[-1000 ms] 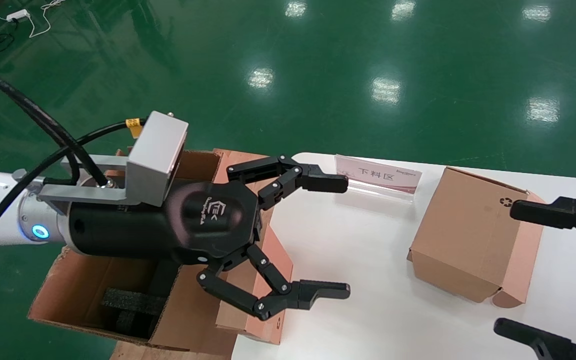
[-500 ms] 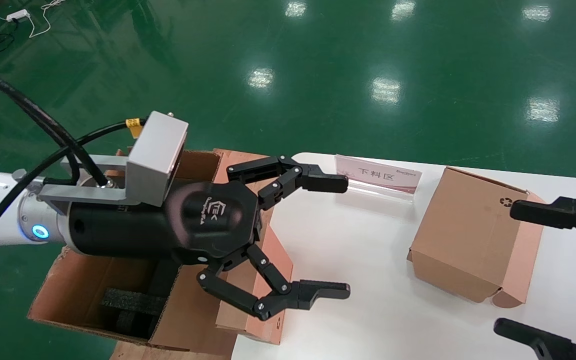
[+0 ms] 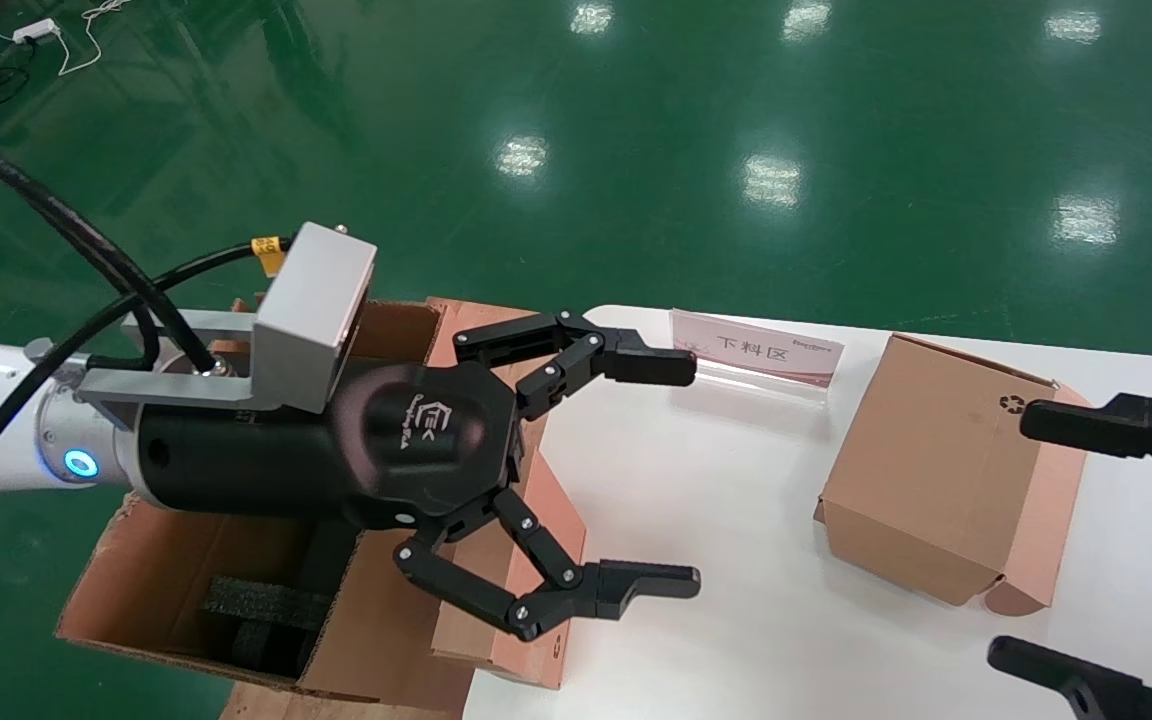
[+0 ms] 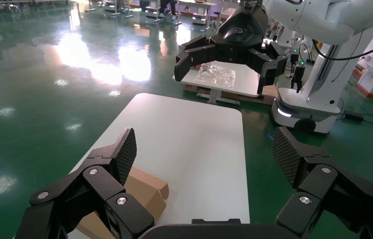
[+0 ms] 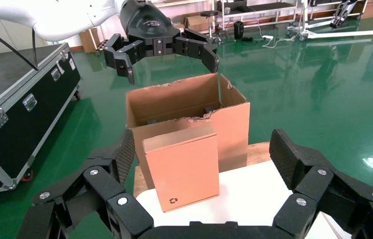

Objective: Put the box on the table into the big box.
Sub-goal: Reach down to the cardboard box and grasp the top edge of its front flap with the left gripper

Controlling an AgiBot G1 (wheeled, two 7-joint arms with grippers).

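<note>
The box [image 3: 521,520] is slim and brown and stands on edge at the left rim of the white table [image 3: 736,580]. It leans against the big box [image 3: 136,570]. In the right wrist view the box [image 5: 182,167] shows a recycling mark, with the big box [image 5: 187,102] behind it. My left gripper [image 3: 693,473] moves open and empty above the box and the table's left part. My right gripper [image 3: 1008,535] is open and empty at the right edge. Each wrist view shows its own gripper open: the left gripper [image 4: 204,149] and the right gripper [image 5: 203,149].
A chunkier cardboard box [image 3: 936,470] with rounded flaps lies on the table's right part, just by my right gripper; it also shows in the left wrist view as the chunkier box [image 4: 144,191]. A small sign [image 3: 756,355] stands at the table's far edge. Black foam [image 3: 261,605] lies inside the big box.
</note>
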